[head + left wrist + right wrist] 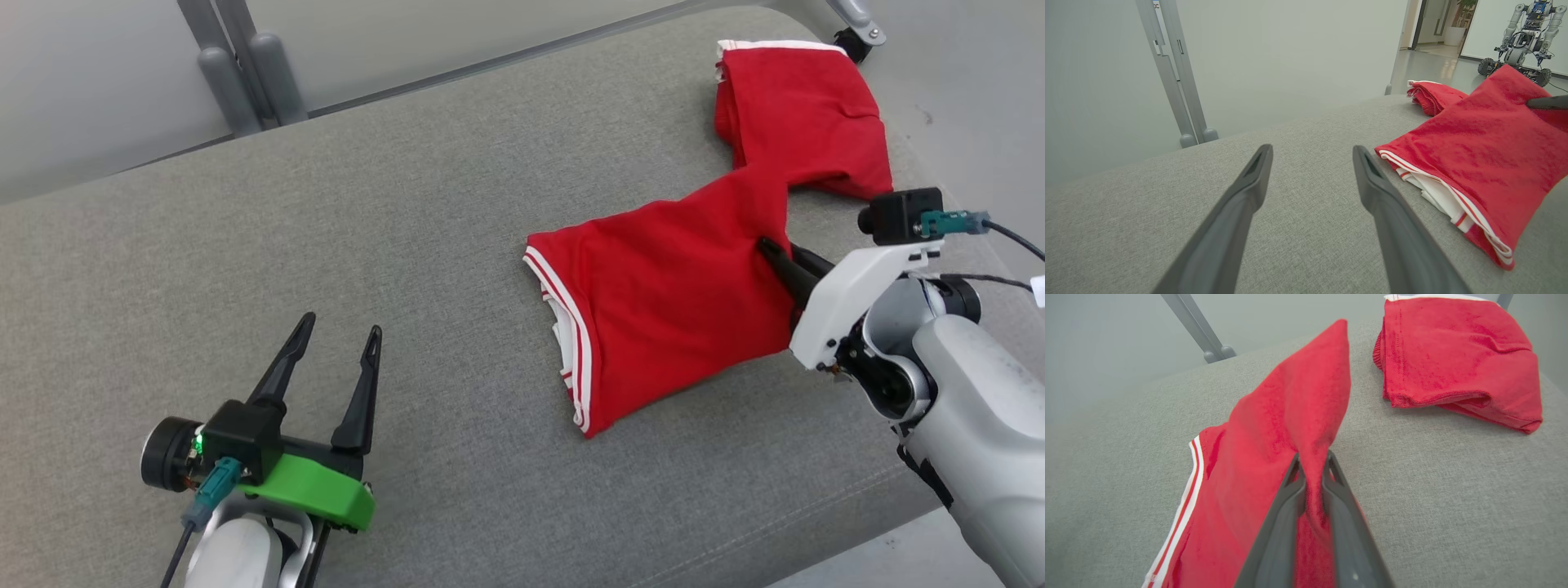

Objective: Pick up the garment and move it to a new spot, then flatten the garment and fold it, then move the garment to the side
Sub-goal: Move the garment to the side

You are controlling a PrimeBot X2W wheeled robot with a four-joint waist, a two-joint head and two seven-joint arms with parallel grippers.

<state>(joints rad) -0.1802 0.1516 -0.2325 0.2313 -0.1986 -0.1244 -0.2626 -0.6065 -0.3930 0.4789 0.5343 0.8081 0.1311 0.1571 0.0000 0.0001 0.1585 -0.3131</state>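
Where the right end effector [775,253] clamps it, the red garment with the white-striped hem [653,278] is drawn up into a narrow peak. The two dark fingers are closed almost together on a pinch of cloth at its right edge, as the right wrist view shows plainly [1310,457]. The rest of the garment lies on the grey upholstered bench [326,204], right of centre. Its striped hem faces left, and layers with a white lining show at the near corner [1457,212].

Just beyond it at the far right sits a second red garment [800,106], folded into a compact pad. The right wrist view shows bench cloth between the two, so they lie apart.

The left end effector [339,327] hovers at the near left, fingers spread wide on nothing, well clear of the cloth.

The stacked layers suggest the fold is done and the step in hand is carrying the garment to the side. A first pickup cannot be ruled out. The next move calls for lifting without letting the layers slide open, then setting the garment down flat and clear of the folded one.
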